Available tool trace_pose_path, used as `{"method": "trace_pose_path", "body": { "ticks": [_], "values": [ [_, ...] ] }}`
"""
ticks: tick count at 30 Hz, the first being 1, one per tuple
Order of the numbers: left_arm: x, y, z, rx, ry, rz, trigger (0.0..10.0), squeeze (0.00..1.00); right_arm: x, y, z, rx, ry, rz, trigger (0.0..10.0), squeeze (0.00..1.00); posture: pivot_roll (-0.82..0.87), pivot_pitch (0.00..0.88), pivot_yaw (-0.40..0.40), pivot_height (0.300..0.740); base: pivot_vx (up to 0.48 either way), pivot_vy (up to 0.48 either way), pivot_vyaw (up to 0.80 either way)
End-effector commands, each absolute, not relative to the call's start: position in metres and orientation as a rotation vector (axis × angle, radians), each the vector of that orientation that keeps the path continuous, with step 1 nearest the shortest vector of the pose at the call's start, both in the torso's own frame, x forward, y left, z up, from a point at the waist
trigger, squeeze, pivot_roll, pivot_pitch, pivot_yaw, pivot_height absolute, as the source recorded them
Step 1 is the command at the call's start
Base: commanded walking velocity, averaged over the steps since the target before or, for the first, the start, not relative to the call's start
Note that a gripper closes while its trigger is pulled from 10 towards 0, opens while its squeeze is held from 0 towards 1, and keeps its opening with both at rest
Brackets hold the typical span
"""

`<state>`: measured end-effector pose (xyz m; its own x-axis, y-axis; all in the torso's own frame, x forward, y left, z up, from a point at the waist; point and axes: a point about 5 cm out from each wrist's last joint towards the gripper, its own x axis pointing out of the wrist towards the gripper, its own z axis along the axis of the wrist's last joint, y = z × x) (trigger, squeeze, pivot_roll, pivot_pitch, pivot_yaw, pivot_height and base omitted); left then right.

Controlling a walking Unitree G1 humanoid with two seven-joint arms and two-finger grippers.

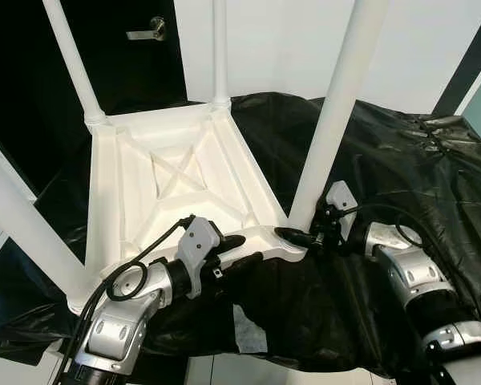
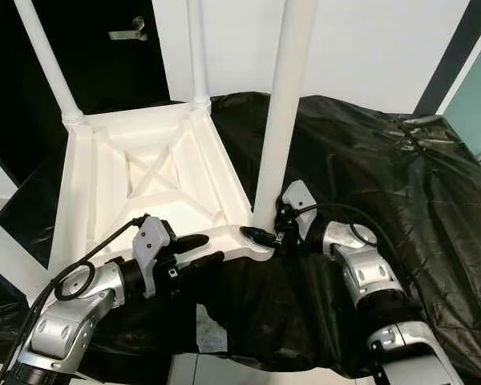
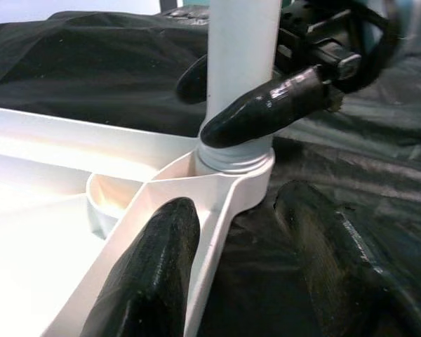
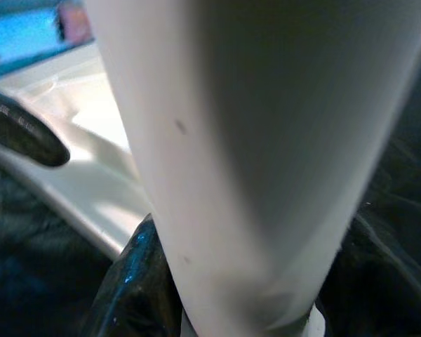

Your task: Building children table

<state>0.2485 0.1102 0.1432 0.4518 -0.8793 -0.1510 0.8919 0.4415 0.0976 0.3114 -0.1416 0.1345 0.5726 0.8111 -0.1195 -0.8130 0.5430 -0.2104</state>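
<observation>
While the white plastic children's table (image 1: 168, 188) is lying upside down on the black plastic sheet (image 1: 401, 168), its four legs are pointing upward, one at each corner of the ribbed underside. The right gripper (image 1: 302, 237) is closing around the base of the near right leg (image 1: 334, 112), just above its threaded collar; in the left wrist view one black finger (image 3: 270, 109) is wrapping across the front of the leg and the other is showing behind it. The left gripper (image 1: 239, 250) is sitting at the near edge of the tabletop frame beside that same corner, fingers apart: one finger (image 3: 151, 270) is on the inner side of the white rim, the other above the sheet just outside it, and nothing is clamped between them.

Handling judgement: moulded plastic, so probably light and stiff, with a smooth glossy surface that is likely slipping under hard rubber fingers. The leg is round and tapering, so gripping low, next to the collar, is giving the best purchase for twisting. The frame rim is thin and is offering a good pinch point for bracing the table against rotation. The sheet underneath looks slick, so the table may slide.
</observation>
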Motion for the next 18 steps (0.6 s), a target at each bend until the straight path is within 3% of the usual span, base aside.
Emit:
{"method": "trace_pose_path", "body": {
  "ticks": [1,6,7,13,15,18],
  "values": [
    [0.251,0.113,0.143,0.183,0.082,-1.045,10.0,0.00,0.307,-0.135,0.128,-0.243,0.027,0.930,10.0,0.00,0.02,0.000,-0.038,0.740,0.000,0.000,0.00],
    [0.251,0.113,0.143,0.188,0.085,-1.052,10.0,0.00,0.307,-0.133,0.125,-0.262,0.018,0.842,10.0,0.00,0.01,0.000,-0.032,0.740,0.000,0.000,0.00],
    [0.251,0.112,0.143,0.189,0.089,-1.062,10.0,0.00,0.304,-0.129,0.122,-0.233,0.012,0.664,10.0,0.00,0.00,0.000,-0.027,0.740,0.000,0.000,0.00],
    [0.251,0.112,0.143,0.188,0.090,-1.066,10.0,0.00,0.301,-0.125,0.119,-0.170,0.028,0.423,10.0,0.00,0.00,0.000,-0.024,0.740,0.000,0.000,0.00],
    [0.253,0.111,0.143,0.185,0.087,-1.065,10.0,0.00,0.298,-0.118,0.120,-0.126,0.029,0.251,10.0,0.00,-0.01,0.000,-0.023,0.740,0.000,0.000,0.00],
    [0.253,0.111,0.143,0.184,0.086,-1.065,10.0,0.00,0.298,-0.117,0.119,-0.111,0.036,0.218,10.0,0.00,-0.01,0.000,-0.023,0.740,0.000,0.000,0.00]
  ]
}}
